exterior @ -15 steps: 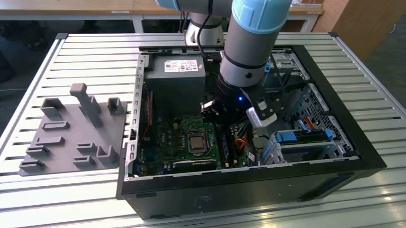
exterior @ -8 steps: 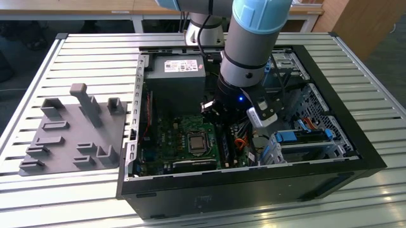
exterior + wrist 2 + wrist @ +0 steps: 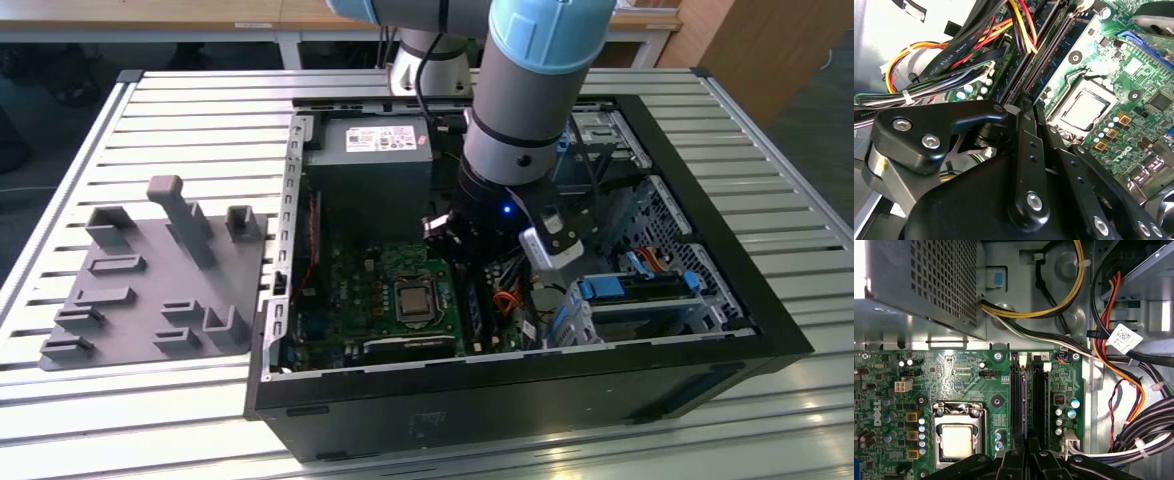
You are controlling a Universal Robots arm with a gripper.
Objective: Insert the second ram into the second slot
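Our claw (image 3: pixel 1026 447) hangs low over the motherboard's memory slots (image 3: pixel 1030 400), fingers drawn nearly together along them. We cannot tell whether they pinch the second ram (image 3: pixel 1024 400), which apparently stands in its slot, aligned for seating.

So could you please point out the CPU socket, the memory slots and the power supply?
CPU socket (image 3: pixel 957 439), first wrist view, metal lid centre.
Memory slots (image 3: pixel 1028 400), first wrist view, mid-length between the dark rails.
Power supply (image 3: pixel 367 170), exterior view, grey top face.
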